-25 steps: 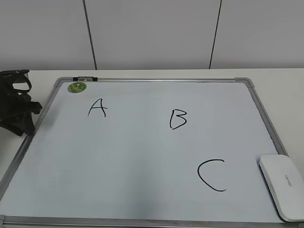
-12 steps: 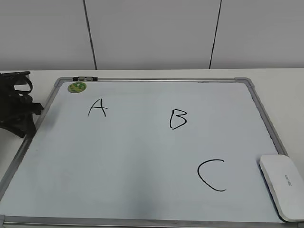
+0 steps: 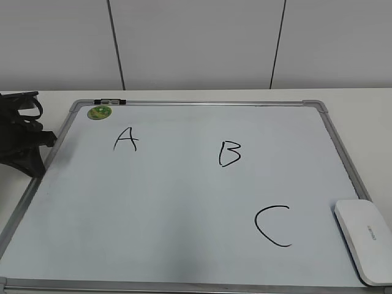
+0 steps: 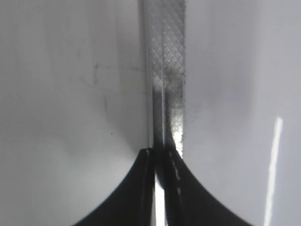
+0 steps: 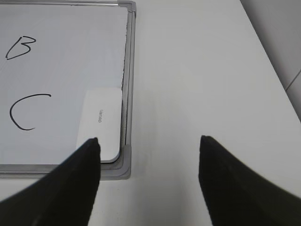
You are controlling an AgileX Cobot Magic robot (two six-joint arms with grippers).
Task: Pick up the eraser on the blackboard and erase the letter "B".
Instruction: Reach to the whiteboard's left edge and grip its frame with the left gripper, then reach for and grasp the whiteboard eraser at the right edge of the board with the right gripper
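Note:
The white eraser [image 3: 364, 240] lies flat on the blackboard's near right corner, beside its grey frame [image 3: 340, 144]; it also shows in the right wrist view [image 5: 99, 125]. The black letter "B" [image 3: 229, 154] is near the board's middle, between "A" [image 3: 125, 139] and "C" [image 3: 272, 225]; it shows in the right wrist view too [image 5: 20, 48]. My left gripper [image 3: 24, 141] is shut and empty at the board's left edge, its tips [image 4: 162, 153] over the frame. My right gripper [image 5: 148, 141] is open and empty above the bare table, just near-right of the eraser; it is out of the exterior view.
A small round green magnet [image 3: 99, 113] and a small clip [image 3: 110, 101] sit at the board's far left corner. White table [image 5: 202, 84] extends right of the board. A panelled wall [image 3: 196, 43] stands behind.
The left gripper has shifted very slightly at the board's left edge. Nothing else has moved.

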